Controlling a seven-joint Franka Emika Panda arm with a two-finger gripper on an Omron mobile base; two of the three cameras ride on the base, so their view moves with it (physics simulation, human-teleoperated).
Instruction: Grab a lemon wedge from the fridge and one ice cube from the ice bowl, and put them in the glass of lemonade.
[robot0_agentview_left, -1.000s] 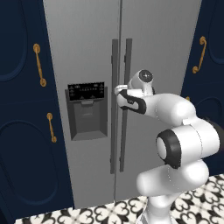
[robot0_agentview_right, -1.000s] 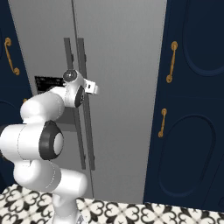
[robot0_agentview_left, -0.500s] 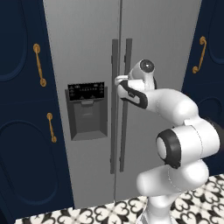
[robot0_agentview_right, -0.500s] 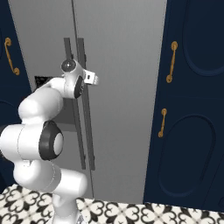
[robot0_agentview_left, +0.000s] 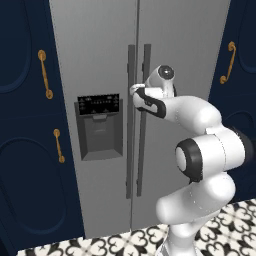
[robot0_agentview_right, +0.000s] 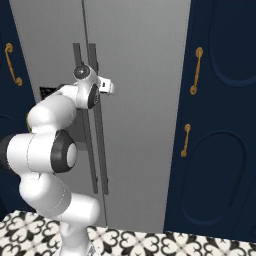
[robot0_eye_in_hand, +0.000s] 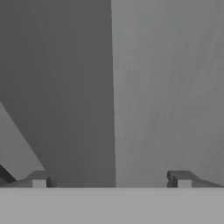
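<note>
A: From where does the left base view look?

B: From behind the white arm (robot0_agentview_left: 200, 150), to its left, facing the grey fridge (robot0_agentview_left: 100, 50) at middling range. The arm rises at lower right; the black dispenser panel (robot0_agentview_left: 100, 125) sits left of the fridge's dark handles (robot0_agentview_left: 137, 120).

A: And the right base view?

B: From behind the arm on its right, facing the same fridge; the arm rises at lower left. Both views share the fridge doors, handles, navy cabinets (robot0_agentview_right: 220, 125) and patterned floor (robot0_agentview_right: 150, 242).

A: The hand view?

B: It looks along the gripper (robot0_eye_in_hand: 111, 179), very close to the fridge, with the edge of a dark handle against the grey door running vertically mid-frame.
</note>
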